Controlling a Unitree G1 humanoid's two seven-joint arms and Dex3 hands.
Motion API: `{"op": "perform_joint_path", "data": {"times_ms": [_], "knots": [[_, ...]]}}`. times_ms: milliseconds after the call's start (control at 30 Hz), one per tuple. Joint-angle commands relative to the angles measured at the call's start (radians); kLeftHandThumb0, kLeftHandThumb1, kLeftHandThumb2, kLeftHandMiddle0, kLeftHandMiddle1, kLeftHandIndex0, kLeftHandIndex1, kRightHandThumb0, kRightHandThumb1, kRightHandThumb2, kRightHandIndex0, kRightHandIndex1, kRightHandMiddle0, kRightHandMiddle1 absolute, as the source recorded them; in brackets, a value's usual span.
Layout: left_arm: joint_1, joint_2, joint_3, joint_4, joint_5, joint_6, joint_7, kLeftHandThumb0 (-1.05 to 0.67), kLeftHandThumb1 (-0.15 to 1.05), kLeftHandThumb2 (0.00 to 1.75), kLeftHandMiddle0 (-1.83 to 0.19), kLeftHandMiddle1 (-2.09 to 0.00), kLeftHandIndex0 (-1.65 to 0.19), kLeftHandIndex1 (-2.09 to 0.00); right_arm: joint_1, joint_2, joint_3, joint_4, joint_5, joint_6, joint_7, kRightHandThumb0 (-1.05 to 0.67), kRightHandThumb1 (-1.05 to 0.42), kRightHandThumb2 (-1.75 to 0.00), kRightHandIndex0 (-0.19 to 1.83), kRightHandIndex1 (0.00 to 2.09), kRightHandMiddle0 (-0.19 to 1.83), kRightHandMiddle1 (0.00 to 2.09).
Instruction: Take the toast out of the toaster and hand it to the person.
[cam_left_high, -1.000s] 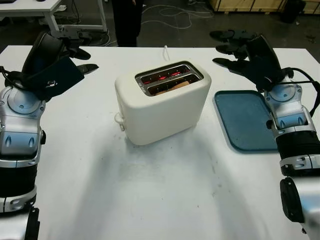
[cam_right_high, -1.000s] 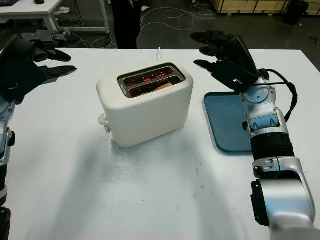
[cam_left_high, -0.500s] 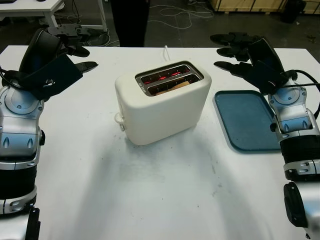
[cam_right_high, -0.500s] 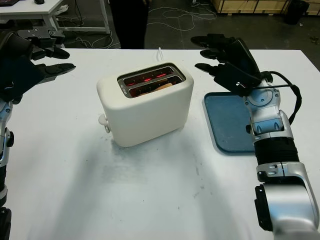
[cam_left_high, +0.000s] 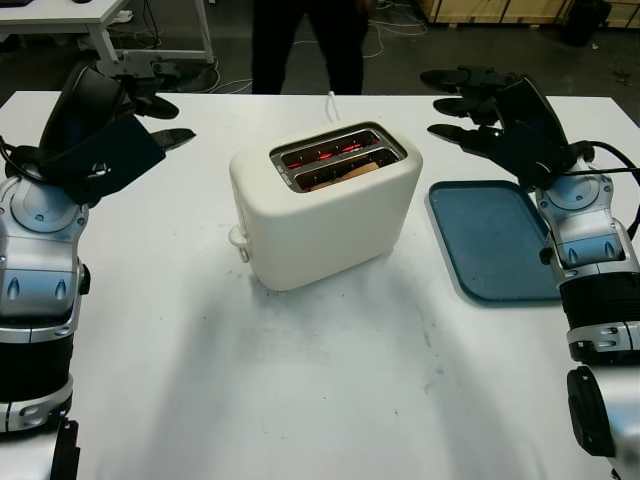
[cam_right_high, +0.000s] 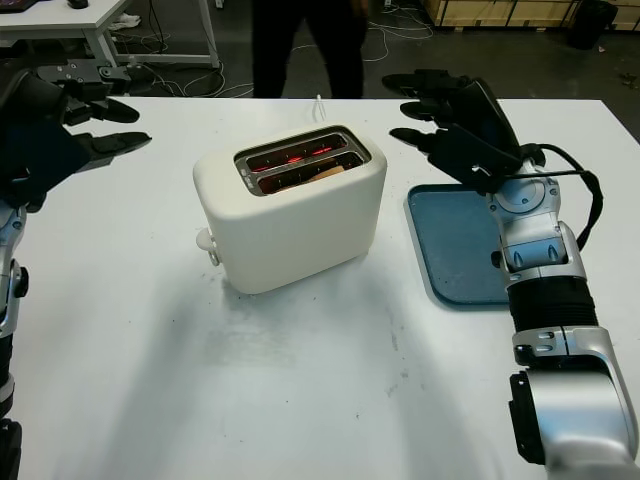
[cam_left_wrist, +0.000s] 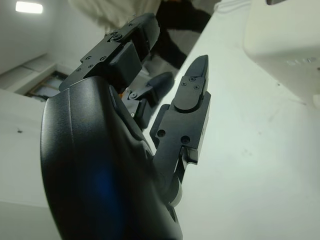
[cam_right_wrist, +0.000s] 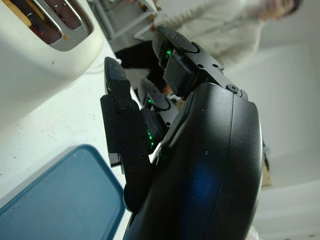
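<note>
The toast sits in the front slot of the toaster (elements glowing red), with the left hand and right hand open, empty, flanking it.

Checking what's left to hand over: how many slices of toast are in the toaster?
1 visible: toast in the near slot of the toaster. The far slot shows only glowing elements; a slice deeper down may be hidden.
</note>
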Motion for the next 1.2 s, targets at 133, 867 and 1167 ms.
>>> {"op": "perform_joint_path", "data": {"times_ms": [133, 867, 1167], "knots": [[0.004, 0.002, 0.005, -0.021, 0.0, 0.011, -0.001, -0.07, 0.89, 0.01, -0.45, -0.77, -0.69, -0.08, 0.006, 0.007, -0.009, 0.002, 0.01, 0.002, -0.005, -0.2, -0.92, -0.09, 0.68, 0.0, 0.62, 0.0], [-0.001, 0.0, 0.005, -0.01, -0.009, -0.008, -0.004, -0.1, 0.89, 0.0, -0.44, -0.79, -0.68, -0.07, 0.008, 0.006, -0.007, -0.02, 0.006, 0.033, -0.001, -0.21, -0.92, -0.09, 0.68, 0.0, 0.62, 0.0], [0.002, 0.005, 0.008, -0.007, -0.01, -0.018, -0.005, -0.08, 0.89, 0.0, -0.43, -0.8, -0.68, -0.08, 0.009, 0.001, 0.0, -0.011, -0.006, 0.015, -0.009, -0.22, -0.92, -0.08, 0.69, 0.01, 0.62, 0.01]]}}
